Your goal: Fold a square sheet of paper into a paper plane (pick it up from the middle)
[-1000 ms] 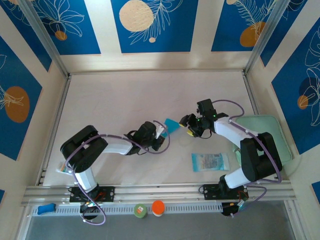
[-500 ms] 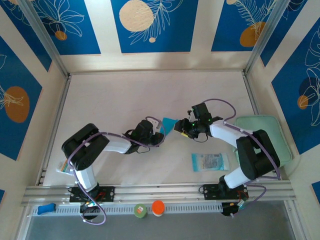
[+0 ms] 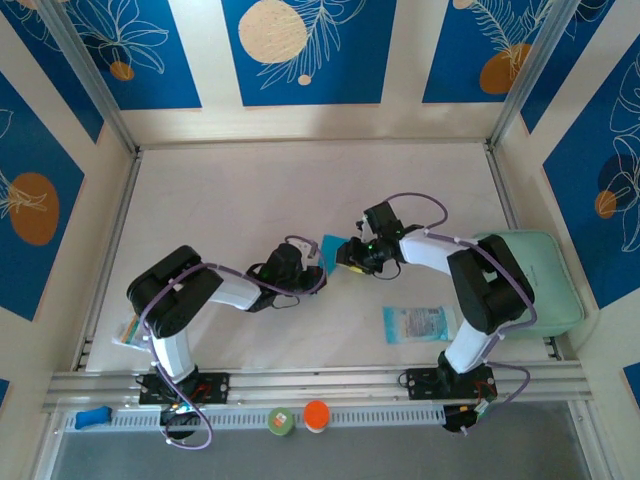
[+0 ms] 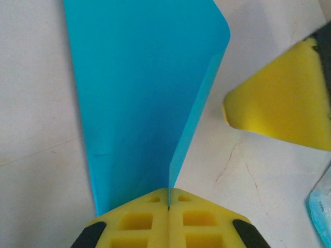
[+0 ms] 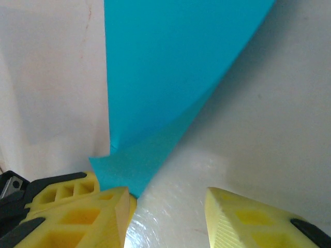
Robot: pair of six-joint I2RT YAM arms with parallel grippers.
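The left claw (image 4: 169,199) is pinched tight on the crease of the blue sheet of paper (image 4: 139,93). It holds the sheet near the middle of the table (image 3: 250,190), and the two flaps spread away from the pads. Just to the right, the right claw (image 5: 168,197) stands about half open. Both pads are clear of the sheet, so it grips nothing. This looks like an early fold, with the plane far from done. Next, the right claw probably needs to close on a flap and press it flat without pulling the sheet loose.
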